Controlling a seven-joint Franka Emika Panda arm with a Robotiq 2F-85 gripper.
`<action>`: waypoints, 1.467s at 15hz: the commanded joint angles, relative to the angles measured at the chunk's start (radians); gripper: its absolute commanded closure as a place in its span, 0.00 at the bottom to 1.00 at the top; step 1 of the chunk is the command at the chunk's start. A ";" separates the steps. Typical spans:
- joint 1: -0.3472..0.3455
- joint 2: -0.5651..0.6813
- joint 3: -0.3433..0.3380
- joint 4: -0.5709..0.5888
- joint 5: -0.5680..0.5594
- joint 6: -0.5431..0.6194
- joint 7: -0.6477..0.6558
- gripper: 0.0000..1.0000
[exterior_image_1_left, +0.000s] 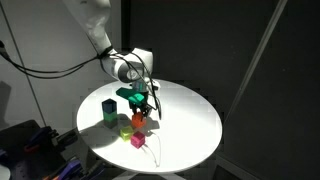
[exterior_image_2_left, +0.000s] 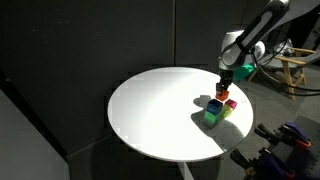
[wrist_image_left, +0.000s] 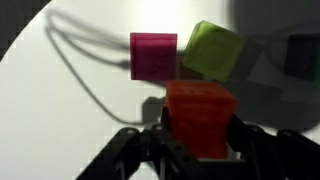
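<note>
The orange-red block (wrist_image_left: 200, 108) is pinched between the fingers of my gripper (wrist_image_left: 201, 140). The jaws are drawn in narrow on its two sides, well above the white round table (exterior_image_1_left: 190, 120) and off toward the side where the other blocks gather. From the wrist view the block juts past the fingertips, so I judge the hold to be on only part of its sides. A quick wrist turn or a bump could let it pivot or slide out. Its underside hangs clear of the table, though I cannot tell by how much. Just ahead lies the magenta block (wrist_image_left: 153, 55), with the lime block (wrist_image_left: 213, 50) beside it, turned at an angle. Their corners are very close, perhaps touching. A forward drift down at their height would push one into the other and scatter both. In an exterior view the navy blue block on a green one (exterior_image_1_left: 109, 108) stands near the arm's side, where a careless swing could topple it. A thin grey line (wrist_image_left: 85, 75) curves over the table nearby, cable or shadow I cannot tell. If it is a cable, it could snag.
</note>
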 joint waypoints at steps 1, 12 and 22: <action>0.003 0.030 0.001 0.048 0.002 -0.033 0.013 0.73; -0.001 0.079 0.005 0.077 0.002 -0.031 0.007 0.73; -0.004 0.086 0.006 0.083 0.003 -0.033 0.004 0.64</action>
